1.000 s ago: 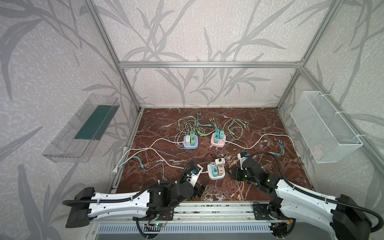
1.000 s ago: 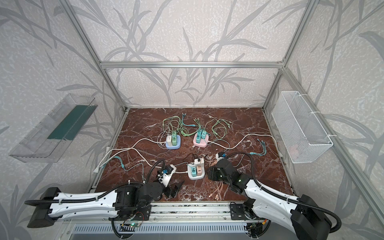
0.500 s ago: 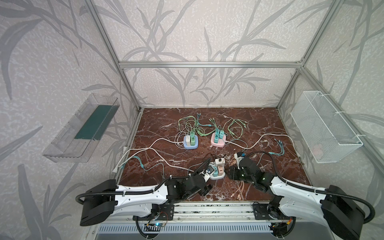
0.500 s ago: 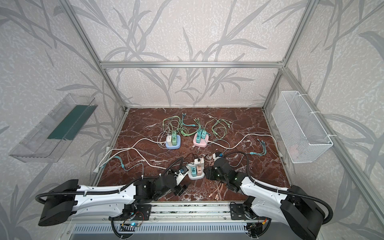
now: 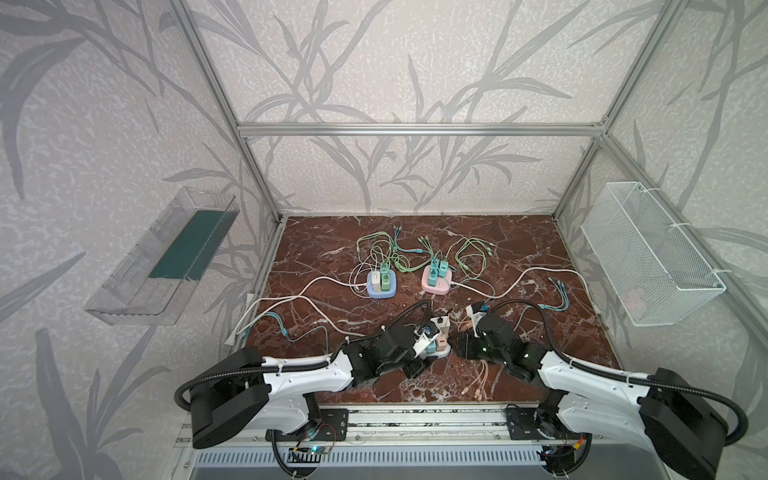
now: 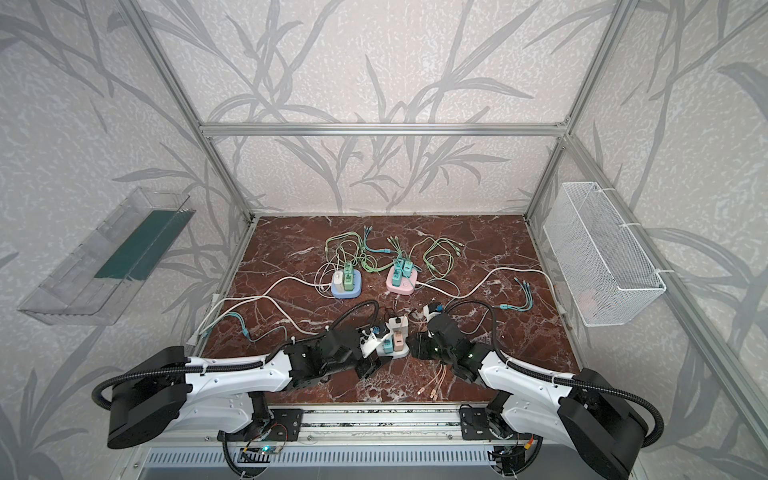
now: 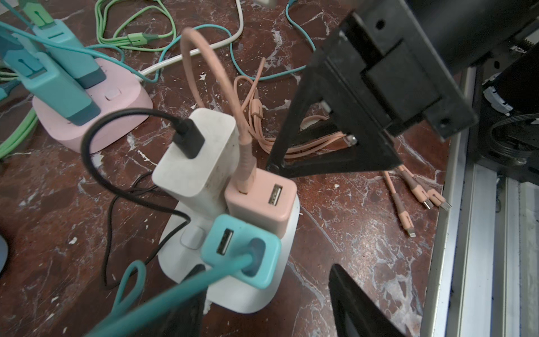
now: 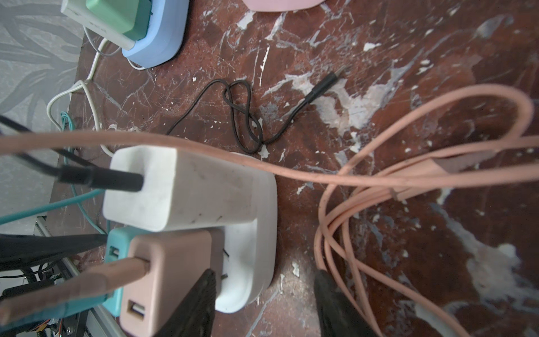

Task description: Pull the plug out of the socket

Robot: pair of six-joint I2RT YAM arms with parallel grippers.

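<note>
Both top views were bright and evenly lit by soft, diffuse light from above, with only faint shadows under the arms (image 5: 307, 370) on the marble surface (image 5: 519, 241). The wide lens splayed the frame posts (image 5: 209, 62) outward toward the corners, yet focus held across the scene. In the left wrist view, a pale sheen lay on the marble, and the teal cable (image 7: 163, 294) nearest the lens was smeared and out of focus. In the right wrist view, the pink cable (image 8: 291, 172) crossing close to the lens was soft, and whitish glare washed the marble behind it.
</note>
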